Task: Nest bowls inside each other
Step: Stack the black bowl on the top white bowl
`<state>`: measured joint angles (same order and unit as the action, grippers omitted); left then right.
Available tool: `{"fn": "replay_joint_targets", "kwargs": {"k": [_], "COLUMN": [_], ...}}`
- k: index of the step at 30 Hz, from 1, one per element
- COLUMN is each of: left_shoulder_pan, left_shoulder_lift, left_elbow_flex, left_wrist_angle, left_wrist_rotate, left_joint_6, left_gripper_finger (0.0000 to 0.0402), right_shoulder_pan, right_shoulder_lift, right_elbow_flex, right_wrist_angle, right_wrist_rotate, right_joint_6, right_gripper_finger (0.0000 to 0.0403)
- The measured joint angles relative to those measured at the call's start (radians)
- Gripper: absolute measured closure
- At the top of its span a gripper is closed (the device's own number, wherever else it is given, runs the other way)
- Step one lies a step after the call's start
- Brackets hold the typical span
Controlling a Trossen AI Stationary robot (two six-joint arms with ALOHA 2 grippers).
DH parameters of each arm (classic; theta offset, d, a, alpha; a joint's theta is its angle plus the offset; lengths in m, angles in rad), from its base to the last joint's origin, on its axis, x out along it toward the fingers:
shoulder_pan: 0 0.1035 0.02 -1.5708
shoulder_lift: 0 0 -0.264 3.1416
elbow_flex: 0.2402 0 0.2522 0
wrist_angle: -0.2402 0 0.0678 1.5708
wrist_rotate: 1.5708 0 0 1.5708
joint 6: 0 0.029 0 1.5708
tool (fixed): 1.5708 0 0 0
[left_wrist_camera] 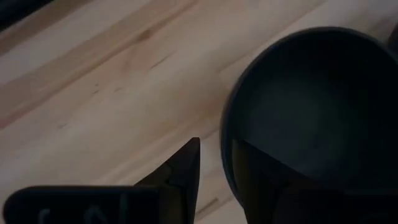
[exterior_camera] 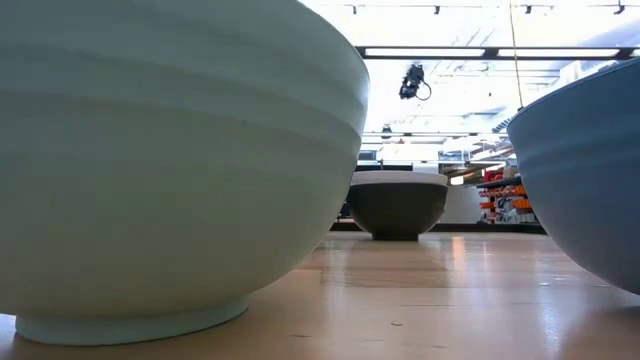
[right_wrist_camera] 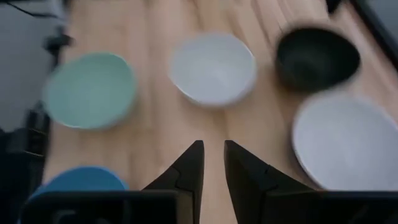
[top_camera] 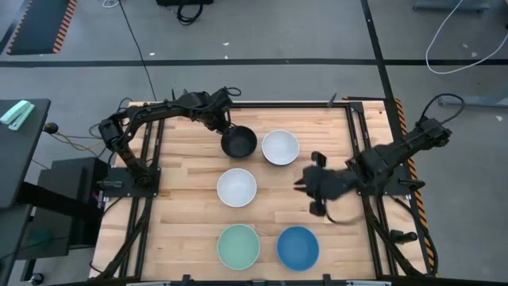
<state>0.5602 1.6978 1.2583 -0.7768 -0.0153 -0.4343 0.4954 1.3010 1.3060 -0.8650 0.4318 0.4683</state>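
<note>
Five bowls stand on their bases on the wooden table (top_camera: pixel 182 199): a black bowl (top_camera: pixel 238 143) and a white bowl (top_camera: pixel 280 147) at the far side, a second white bowl (top_camera: pixel 236 187) in the middle, and a pale mint green bowl (top_camera: pixel 239 245) and a blue bowl (top_camera: pixel 298 248) near the front. My left gripper (top_camera: pixel 225 129) is open at the black bowl's far-left rim, pointing steeply down. My right gripper (top_camera: pixel 308 189) hangs above the table to the right of the middle white bowl, open, with nothing between its fingers (right_wrist_camera: pixel 213 146). My left gripper (left_wrist_camera: pixel 214 146) stands astride the black bowl's rim (left_wrist_camera: pixel 225 134) from above, one finger (left_wrist_camera: pixel 186 168) outside over bare wood and one (left_wrist_camera: pixel 267 180) over the hollow. Bare wood shows between the outer finger and the rim. Whether the inner finger touches the wall I cannot tell.
Bare wood lies along the table's left side and between the rows of bowls. Dark frame rails (top_camera: pixel 357 135) and both arm bases flank the table. In the low view the mint bowl (exterior_camera: pixel 170 170) and blue bowl (exterior_camera: pixel 590 180) fill the foreground.
</note>
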Motion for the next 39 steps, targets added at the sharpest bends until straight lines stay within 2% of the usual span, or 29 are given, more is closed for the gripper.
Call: {"fn": "replay_joint_targets", "kwargs": {"k": [7,16,24,31,35,39], "left_shoulder_pan": [-0.003,0.011,0.015,0.020,0.021,0.010], "left_shoulder_lift": [0.044,0.071,0.125,0.173,0.167,0.165], "left_elbow_flex": [-0.001,-0.001,-0.001,-0.001,0.015,0.065], "left_wrist_angle": [-0.006,0.025,0.026,0.049,0.062,0.064], "left_wrist_rotate": [0.007,0.020,0.046,0.076,0.091,0.091], "left_joint_6": [0.001,0.001,0.000,0.001,0.001,0.017], "left_gripper_finger": [0.0299,0.0300,0.0299,0.0304,0.0327,0.0374], "right_shoulder_pan": [0.188,0.311,0.334,0.334,0.334,0.334], "right_shoulder_lift": [0.000,0.000,0.000,0.000,0.000,0.000], "right_elbow_flex": [-0.028,-0.118,-0.257,-0.303,-0.304,-0.304], "right_wrist_angle": [0.143,0.160,0.221,0.248,0.248,0.248], "right_wrist_rotate": [0.129,0.222,0.263,0.263,0.263,0.263], "right_joint_6": [-0.052,0.091,0.196,0.234,0.236,0.236], "right_gripper_finger": [0.0336,0.0336,0.0336,0.0336,0.0336,0.0336]}}
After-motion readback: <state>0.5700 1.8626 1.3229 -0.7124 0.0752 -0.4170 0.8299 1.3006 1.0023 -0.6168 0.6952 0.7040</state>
